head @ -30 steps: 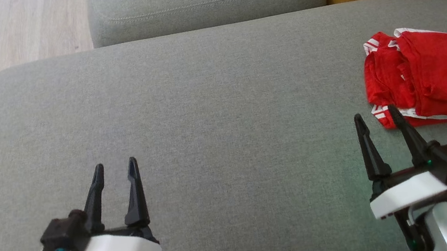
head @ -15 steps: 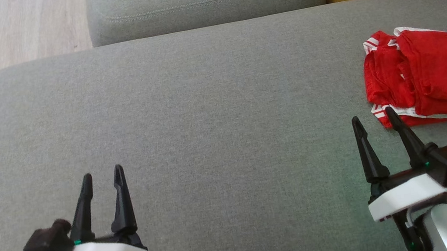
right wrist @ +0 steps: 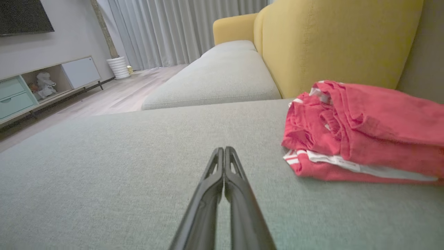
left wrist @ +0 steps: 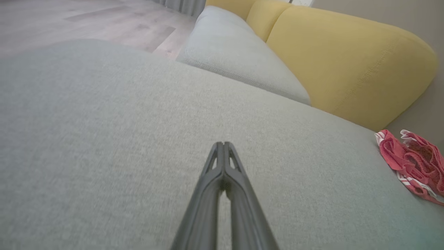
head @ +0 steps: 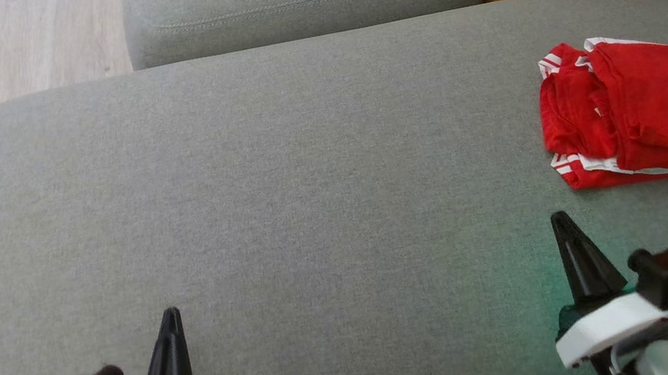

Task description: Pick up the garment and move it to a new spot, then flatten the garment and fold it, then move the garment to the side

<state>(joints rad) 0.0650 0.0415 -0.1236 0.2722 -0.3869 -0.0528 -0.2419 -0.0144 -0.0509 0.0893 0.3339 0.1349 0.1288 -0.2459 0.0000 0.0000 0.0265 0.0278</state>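
The left gripper (head: 171, 314) and right gripper (head: 560, 218) are retreating toward six o'clock, jaws now meeting, leaving the folded red white-striped garment (head: 646, 108) at three o'clock; task apparently finishing.

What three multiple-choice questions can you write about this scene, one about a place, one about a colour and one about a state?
1. Where on the grey cushion does the garment lie, in the head view?
A) at the right side
B) at the left side
C) in the middle

2. What colours does the garment have?
A) blue and yellow
B) red with white stripes
C) plain green

3. How do the left gripper and the right gripper stand?
A) both wide open
B) both shut, holding nothing
C) the right one shut on the garment

Answers:
1 A: it lies far right, cut by the picture's edge.
2 B: the cloth is red with white bands.
3 B: in each wrist view the fingertips meet, apart from the garment.
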